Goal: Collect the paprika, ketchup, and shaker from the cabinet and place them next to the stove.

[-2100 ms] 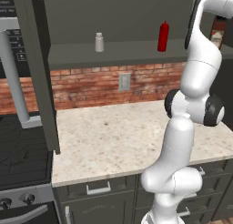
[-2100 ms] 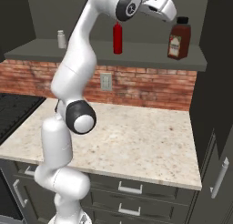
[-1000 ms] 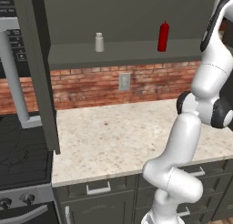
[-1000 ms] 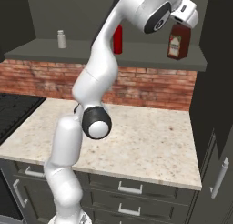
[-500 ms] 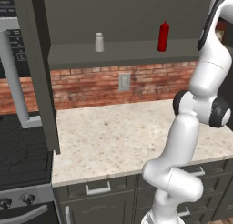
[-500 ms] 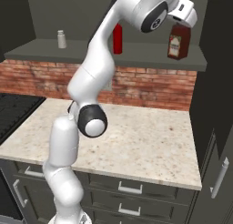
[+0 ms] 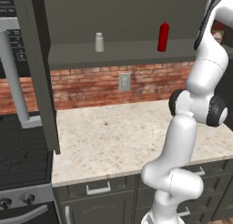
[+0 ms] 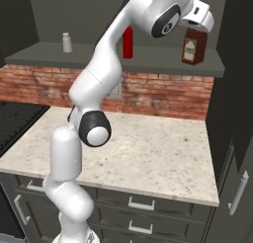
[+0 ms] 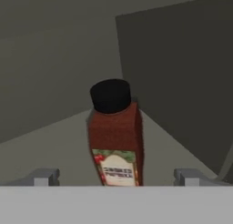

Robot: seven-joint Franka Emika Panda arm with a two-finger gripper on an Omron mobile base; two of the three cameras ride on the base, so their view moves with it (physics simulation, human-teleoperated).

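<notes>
Fingers (image 9: 116, 176) spread wide, the tips still short of the paprika (image 9: 114, 136), not touching it

The paprika (image 8: 192, 46) stands upright at the right end of the cabinet (image 8: 148, 59) shelf, close to the shelf's front edge and to the side wall on its right. The ketchup (image 7: 163, 36) stands further left on the same shelf, with the arm between it and the paprika; the shaker (image 7: 98, 42) is well apart, further left again. The speckled worktop (image 7: 118, 136) below lies bare, with the stove (image 7: 20, 150) at its left edge
</notes>
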